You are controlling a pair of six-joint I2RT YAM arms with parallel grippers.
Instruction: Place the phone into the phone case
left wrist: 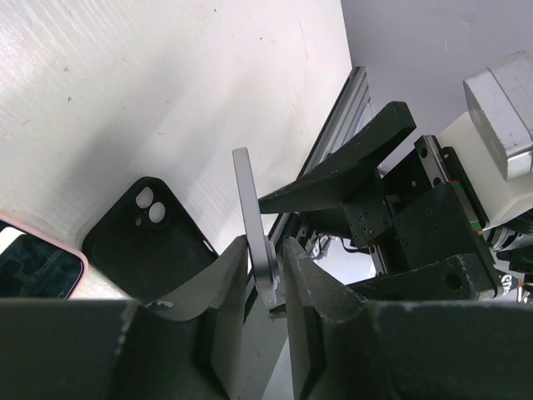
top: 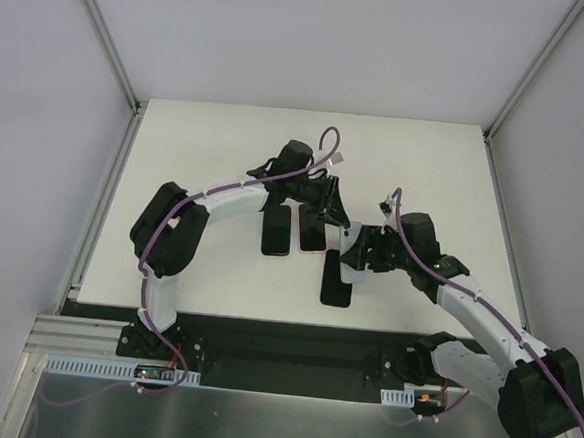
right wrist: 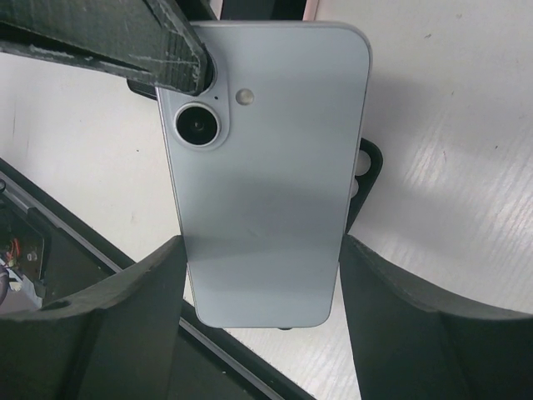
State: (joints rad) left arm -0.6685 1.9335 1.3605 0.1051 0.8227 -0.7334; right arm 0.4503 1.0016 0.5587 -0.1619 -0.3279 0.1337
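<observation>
A silver-blue phone (right wrist: 262, 167) hangs in the air between both grippers, its back with the round camera lens facing the right wrist camera. My right gripper (right wrist: 260, 258) is shut on its long edges near the bottom end. My left gripper (left wrist: 265, 258) pinches the phone's camera end across its faces; there the phone (left wrist: 254, 225) shows edge-on. The empty black case (left wrist: 141, 242) lies open side up on the table below. In the top view the phone (top: 349, 263) hangs just above the case (top: 336, 279), with the left gripper (top: 334, 214) and the right gripper (top: 355, 251) on it.
A phone in a pink case (top: 311, 230) and a black phone or case (top: 276, 233) lie flat just left of the grippers. The pink one also shows in the left wrist view (left wrist: 33, 262). The table's front edge and a black rail (top: 284, 329) run near the case.
</observation>
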